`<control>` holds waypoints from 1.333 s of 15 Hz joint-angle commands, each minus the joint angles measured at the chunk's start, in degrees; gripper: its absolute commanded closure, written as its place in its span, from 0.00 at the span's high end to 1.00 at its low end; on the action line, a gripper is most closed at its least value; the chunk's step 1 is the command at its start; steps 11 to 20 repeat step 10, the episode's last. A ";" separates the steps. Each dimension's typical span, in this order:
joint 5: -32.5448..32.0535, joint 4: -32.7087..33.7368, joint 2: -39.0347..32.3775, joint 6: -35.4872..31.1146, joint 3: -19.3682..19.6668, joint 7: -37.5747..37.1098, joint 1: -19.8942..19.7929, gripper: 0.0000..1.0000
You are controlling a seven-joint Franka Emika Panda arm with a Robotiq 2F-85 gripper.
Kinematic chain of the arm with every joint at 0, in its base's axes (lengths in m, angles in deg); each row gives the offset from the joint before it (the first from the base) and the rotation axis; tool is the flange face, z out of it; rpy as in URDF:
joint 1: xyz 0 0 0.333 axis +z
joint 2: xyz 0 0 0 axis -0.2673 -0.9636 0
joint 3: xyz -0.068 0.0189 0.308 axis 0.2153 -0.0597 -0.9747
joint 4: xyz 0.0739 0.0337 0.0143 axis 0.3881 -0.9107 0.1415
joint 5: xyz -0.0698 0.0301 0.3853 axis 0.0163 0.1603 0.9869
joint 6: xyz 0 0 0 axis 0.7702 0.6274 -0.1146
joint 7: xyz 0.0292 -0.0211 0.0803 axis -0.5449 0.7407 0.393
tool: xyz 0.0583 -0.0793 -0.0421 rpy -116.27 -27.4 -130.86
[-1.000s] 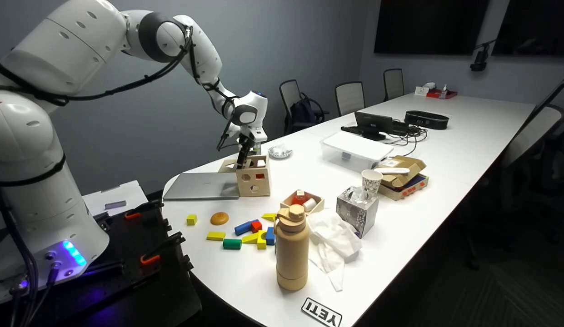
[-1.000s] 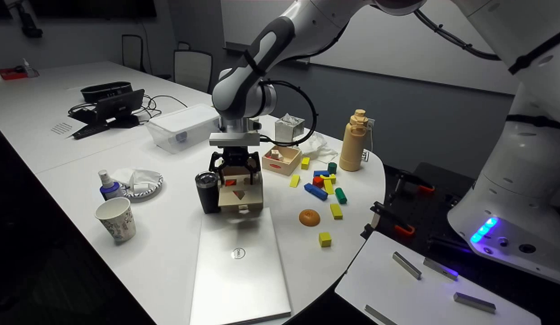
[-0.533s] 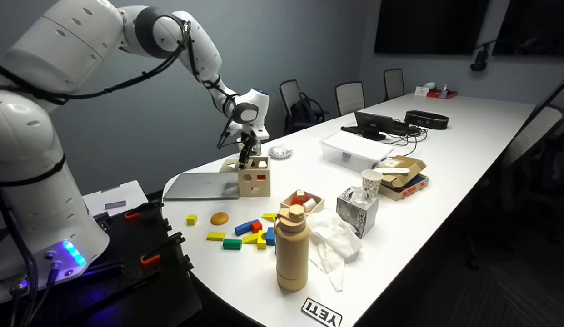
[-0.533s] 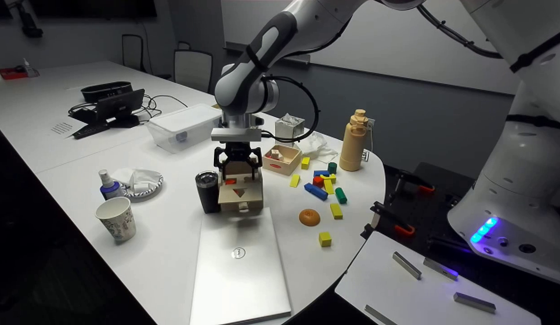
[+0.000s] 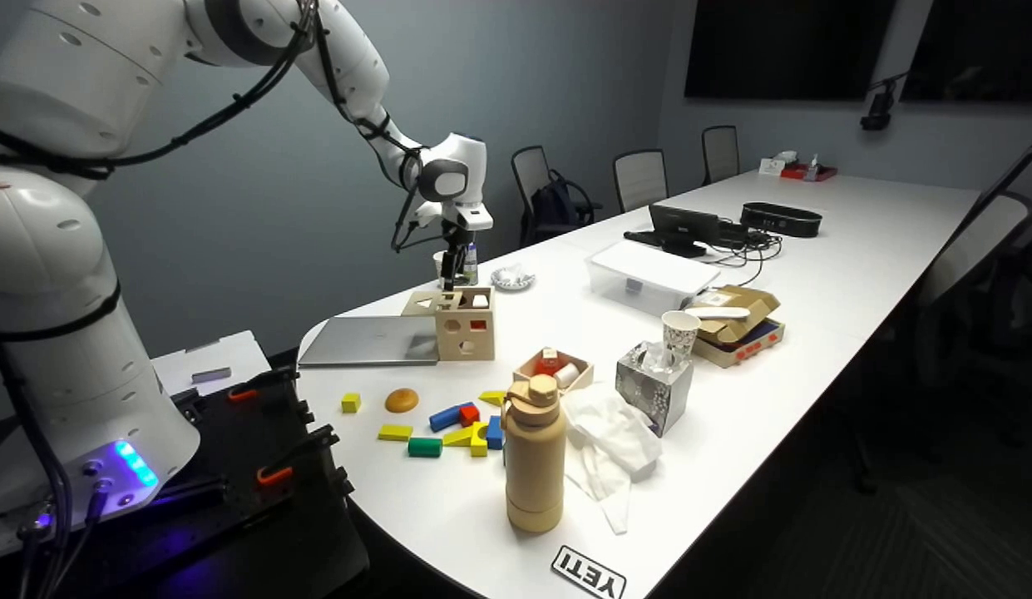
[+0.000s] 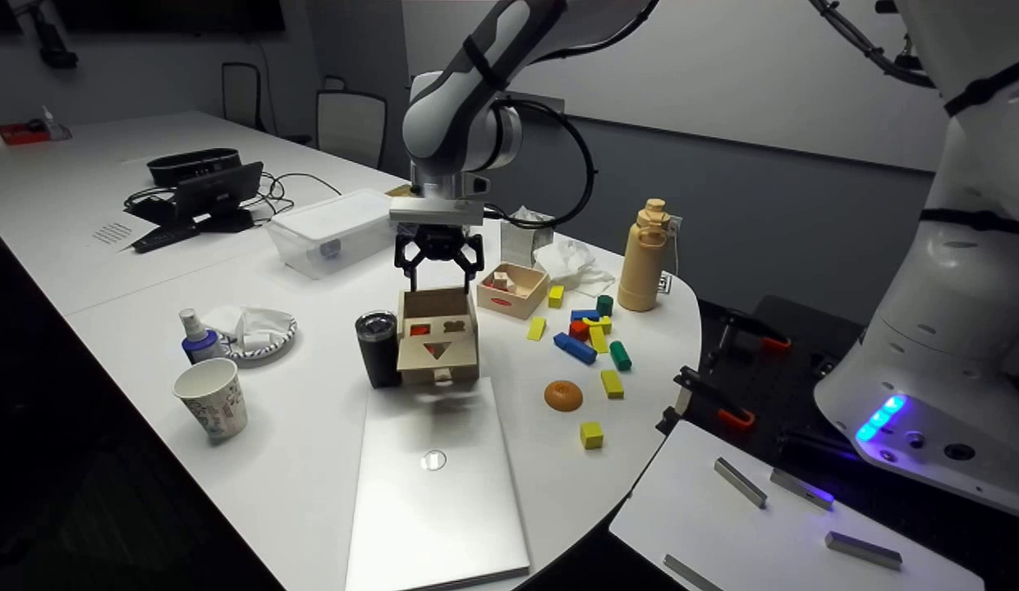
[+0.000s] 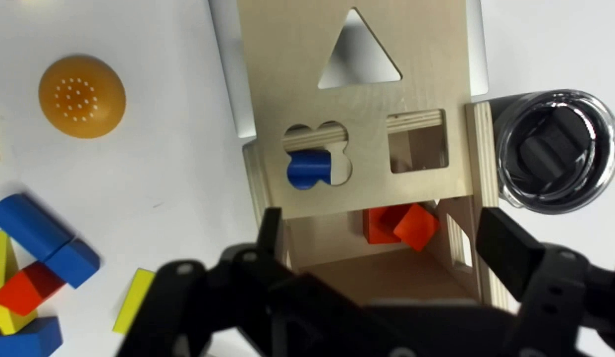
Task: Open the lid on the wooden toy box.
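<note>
The wooden toy box (image 5: 466,339) is a light-tan cube with shaped holes, on the table in both exterior views. Its lid (image 6: 464,355), a thin panel with triangle, square and clover holes, is slid partway off and overhangs the laptop side. In the wrist view the lid (image 7: 357,106) covers part of the box top; the rest is open. Red blocks (image 7: 417,228) and a blue block (image 7: 309,167) show inside the box. My gripper (image 6: 440,283) is open and empty above the uncovered part; in the wrist view its fingers (image 7: 381,223) straddle the opening, apart from the lid.
A silver laptop (image 6: 435,509) lies beside the box, under the lid's overhang. A dark tumbler (image 6: 379,349) stands close against the box's side. Several coloured blocks (image 6: 575,349), a small wooden tray (image 6: 513,300) and a tan bottle (image 6: 640,267) stand nearby. A clear bin (image 6: 337,234) is farther back.
My gripper has risen from low at the box opening to above it, fingers staying open. The lid and box look almost unmoved.
</note>
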State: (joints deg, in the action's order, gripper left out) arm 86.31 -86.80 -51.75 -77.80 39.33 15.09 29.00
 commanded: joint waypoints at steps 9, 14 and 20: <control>-15.51 -11.27 15.77 -1.18 3.45 -11.97 3.62 1.00; -16.31 -11.50 16.22 -1.19 3.30 -12.25 3.47 1.00; -16.31 -11.50 16.22 -1.19 3.30 -12.25 3.47 1.00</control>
